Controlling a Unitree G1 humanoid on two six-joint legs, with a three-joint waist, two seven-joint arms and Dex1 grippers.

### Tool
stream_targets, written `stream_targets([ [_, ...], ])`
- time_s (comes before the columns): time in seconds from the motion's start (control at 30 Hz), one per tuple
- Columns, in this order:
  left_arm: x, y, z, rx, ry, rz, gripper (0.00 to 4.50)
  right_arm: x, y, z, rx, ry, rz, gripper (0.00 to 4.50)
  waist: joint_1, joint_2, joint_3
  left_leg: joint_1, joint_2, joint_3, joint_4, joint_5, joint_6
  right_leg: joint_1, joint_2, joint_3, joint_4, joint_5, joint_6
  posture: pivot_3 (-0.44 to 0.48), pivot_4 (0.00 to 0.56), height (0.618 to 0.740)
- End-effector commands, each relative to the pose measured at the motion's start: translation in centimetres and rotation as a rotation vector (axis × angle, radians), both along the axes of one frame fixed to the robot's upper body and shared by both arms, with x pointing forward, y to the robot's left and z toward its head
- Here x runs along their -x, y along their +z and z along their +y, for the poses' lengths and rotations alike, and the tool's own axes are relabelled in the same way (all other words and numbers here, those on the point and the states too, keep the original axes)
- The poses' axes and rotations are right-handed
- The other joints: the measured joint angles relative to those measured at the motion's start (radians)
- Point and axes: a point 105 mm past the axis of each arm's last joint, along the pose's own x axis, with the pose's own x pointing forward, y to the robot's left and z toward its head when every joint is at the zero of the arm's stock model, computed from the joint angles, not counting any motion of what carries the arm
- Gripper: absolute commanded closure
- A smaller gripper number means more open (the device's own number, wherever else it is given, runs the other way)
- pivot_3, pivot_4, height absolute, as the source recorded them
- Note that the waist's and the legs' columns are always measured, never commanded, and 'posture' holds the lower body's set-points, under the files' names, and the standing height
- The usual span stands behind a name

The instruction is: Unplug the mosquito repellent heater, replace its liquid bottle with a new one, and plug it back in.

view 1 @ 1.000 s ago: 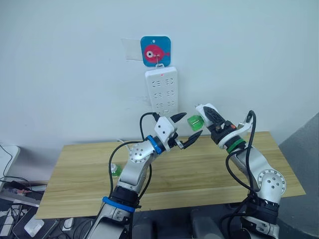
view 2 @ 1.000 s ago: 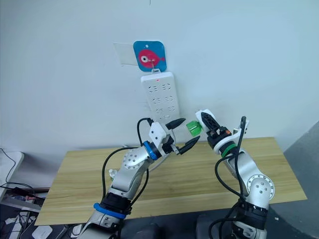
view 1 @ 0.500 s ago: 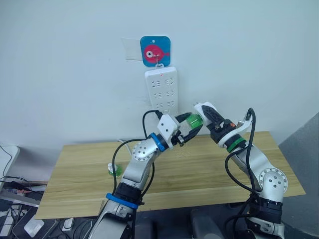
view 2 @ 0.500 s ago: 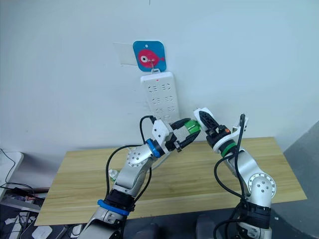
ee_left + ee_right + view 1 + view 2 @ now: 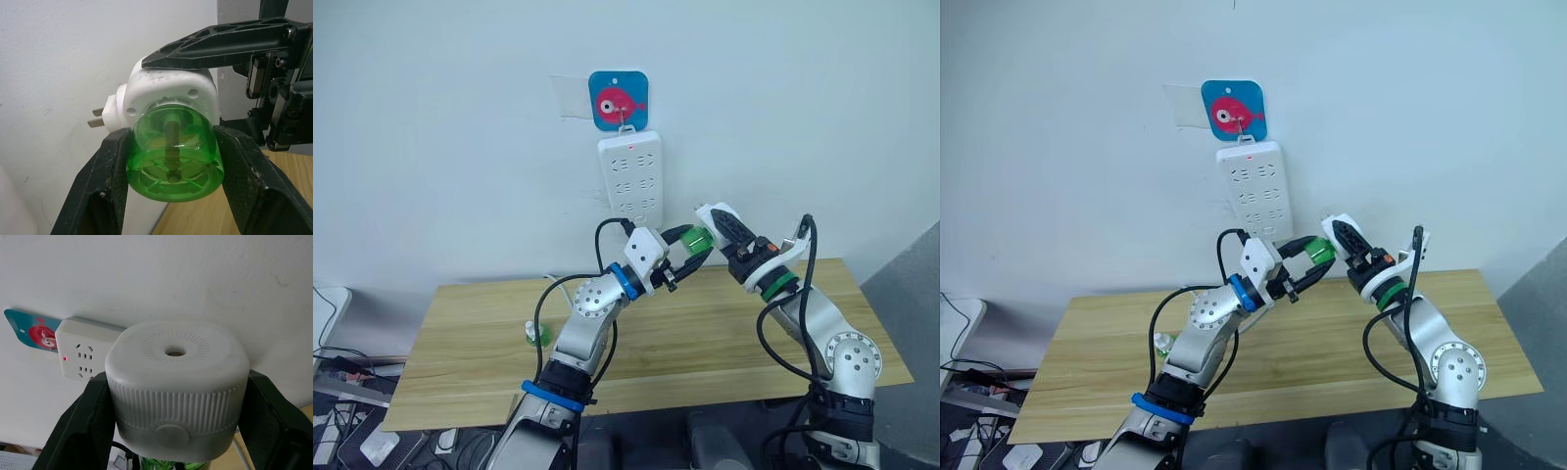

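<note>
The mosquito repellent heater [image 5: 176, 382], a white rounded unit, is off the wall and held in the air in front of the power strip [image 5: 631, 176]. My right gripper [image 5: 715, 221] is shut on its sides. Its bare plug prongs [image 5: 95, 119] point toward the wall. A clear green liquid bottle [image 5: 172, 154] is attached to the heater's underside. My left gripper [image 5: 691, 246] is shut on this bottle, one black finger [image 5: 105, 191] on each side. Another small green bottle [image 5: 538, 333] stands on the wooden table [image 5: 460, 333], left of my left arm.
The power strip hangs on the white wall from a blue fish-picture hook [image 5: 619, 100], with a small red light lit near its top. A grey surface [image 5: 915, 284] stands at the right. Cables and clutter [image 5: 342, 372] lie on the floor at the left.
My left gripper was open and short of the green bottle a second ago. It has since moved in and shut on the bottle. The right gripper has held the heater nearly still.
</note>
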Motion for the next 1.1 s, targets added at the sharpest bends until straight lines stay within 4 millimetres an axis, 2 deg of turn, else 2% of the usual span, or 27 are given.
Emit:
stream_targets([
  [0.03,0.0,0.9,0.7,-0.004,-0.016,-0.039,2.26,0.7,1.0,1.1,0.016,0.115,-0.054,0.17,-0.001,0.000,0.000,0.000,0.000,0.000,0.000,0.000,0.000,0.000,0.000,0.000,0.000,0.000,0.000,-0.116,0.136,0.740],
  [0.07,0.1,0.8,0.9,-0.019,-0.029,-0.044,2.26,0.7,0.9,1.2,0.041,0.156,-0.054,0.05,-0.002,0.000,0.000,0.000,0.000,0.000,0.000,0.000,0.000,0.000,0.000,0.000,0.000,0.000,0.000,-0.122,0.137,0.740],
  [0.27,1.3,0.6,2.1,-0.127,-0.158,-0.087,2.26,0.4,1.0,-0.1,0.141,0.453,-0.023,0.05,-0.003,0.000,0.004,0.000,0.000,0.001,0.000,0.000,0.000,0.000,0.000,0.000,-0.001,0.000,0.000,-0.105,0.138,0.740],
  [0.5,3.4,0.0,2.8,-0.257,-0.298,-0.147,2.26,2.3,0.8,-0.8,0.188,0.796,0.075,0.05,0.000,0.000,0.008,-0.004,0.002,-0.002,0.000,0.000,0.001,-0.001,0.001,-0.003,-0.004,0.000,-0.001,-0.039,0.146,0.740],
  [0.67,4.2,-0.3,2.8,-0.295,-0.326,-0.175,2.26,2.3,0.6,-0.4,0.203,0.873,0.107,0.05,0.008,0.000,0.008,-0.007,0.001,-0.002,0.000,-0.001,0.002,-0.001,0.000,-0.003,-0.008,0.001,0.000,-0.019,0.149,0.740],
  [0.87,4.3,-0.3,2.9,-0.314,-0.322,-0.193,2.26,2.3,0.6,-0.4,0.207,0.912,0.114,0.05,0.037,0.000,0.009,-0.011,0.001,-0.004,0.001,-0.002,0.003,-0.003,-0.001,-0.005,-0.011,0.001,0.000,-0.004,0.151,0.740],
  [0.97,4.4,-0.4,3.0,-0.315,-0.324,-0.193,2.26,2.3,0.6,-0.6,0.216,0.914,0.121,0.62,0.050,0.000,0.009,-0.012,0.001,-0.004,0.001,-0.002,0.004,-0.004,-0.002,-0.006,-0.011,0.001,0.000,-0.003,0.151,0.740],
  [1.07,4.5,-0.4,3.0,-0.317,-0.329,-0.192,2.26,2.2,0.6,-0.9,0.217,0.915,0.121,1.48,0.054,0.000,0.009,-0.012,0.001,-0.004,0.001,-0.002,0.004,-0.005,-0.002,-0.006,-0.011,0.001,0.000,-0.006,0.150,0.740],
  [1.1,4.5,-0.5,3.0,-0.318,-0.332,-0.192,2.26,2.3,0.6,-1.0,0.218,0.916,0.121,1.47,0.054,0.000,0.009,-0.012,0.001,-0.004,0.001,-0.002,0.004,-0.004,-0.002,-0.006,-0.011,0.001,0.000,-0.010,0.149,0.740],
])
